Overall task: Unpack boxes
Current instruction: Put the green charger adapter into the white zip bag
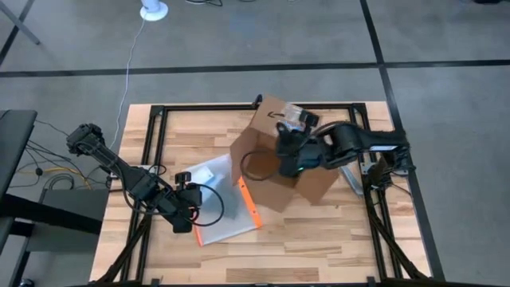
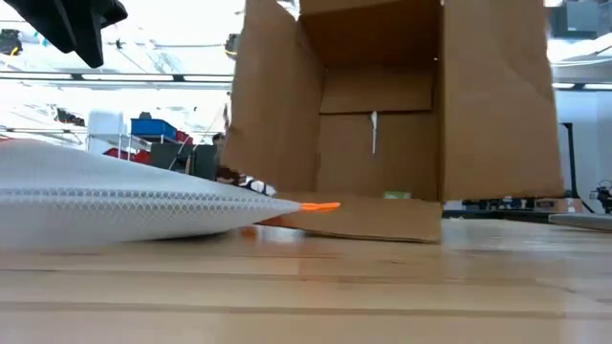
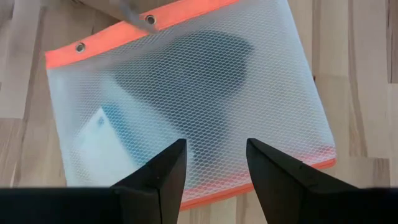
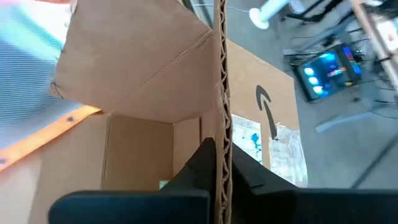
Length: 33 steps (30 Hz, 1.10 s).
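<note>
With the box [image 1: 279, 155] lying on its side at table ctr, one wall was clamped by the right gripper [image 4: 221, 165]; the left gripper [image 3: 211, 168], fingers apart above the pouch [image 3: 193, 99], was best lowered square w/ no shove.

— Where is the dark left arm's two-finger gripper [image 1: 194, 218]?

— Low at the table's left, pointing down, its two dark fingers [image 3: 163, 177] spread apart, nothing between them.

— And the right two-finger gripper [image 1: 288, 162]?

— Reached in toward the table's middle, its fingers [image 4: 200, 163] pinched onto the brown corrugated cardboard box's wall [image 4: 222, 106], one each side.
</note>
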Tool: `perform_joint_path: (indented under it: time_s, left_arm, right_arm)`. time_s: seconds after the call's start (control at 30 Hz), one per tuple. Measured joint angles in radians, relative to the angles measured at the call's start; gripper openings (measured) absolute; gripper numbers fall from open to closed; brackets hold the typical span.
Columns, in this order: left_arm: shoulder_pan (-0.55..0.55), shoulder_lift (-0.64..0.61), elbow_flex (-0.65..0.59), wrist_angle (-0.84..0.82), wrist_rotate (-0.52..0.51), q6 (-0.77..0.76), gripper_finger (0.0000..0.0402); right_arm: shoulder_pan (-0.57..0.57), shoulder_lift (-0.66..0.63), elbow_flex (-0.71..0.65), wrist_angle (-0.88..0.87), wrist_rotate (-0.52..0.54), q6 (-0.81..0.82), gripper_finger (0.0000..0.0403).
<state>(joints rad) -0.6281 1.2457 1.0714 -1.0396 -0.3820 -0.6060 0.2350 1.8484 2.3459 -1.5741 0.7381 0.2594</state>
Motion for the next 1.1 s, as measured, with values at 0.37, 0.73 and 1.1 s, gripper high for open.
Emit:
perform_joint_path:
  time_s: [0.37, 0.73, 1.1]
  left_arm:
    - [0.001, 0.000, 0.000, 0.019, -0.024, 0.000, 0.0153]
    - [0.004, 0.000, 0.000, 0.019, -0.026, -0.004, 0.0153]
    - [0.004, 0.000, 0.000, 0.021, -0.026, -0.006, 0.0153]
  right_arm:
    - [0.003, -0.127, 0.000, 0.003, -0.179, 0.069, 0.0000]
    - [-0.106, -0.254, 0.000, 0.002, -0.479, 0.106, 0.0000]
    - [-0.126, -0.263, -0.047, 0.007, -0.847, 0.225, 0.0000]
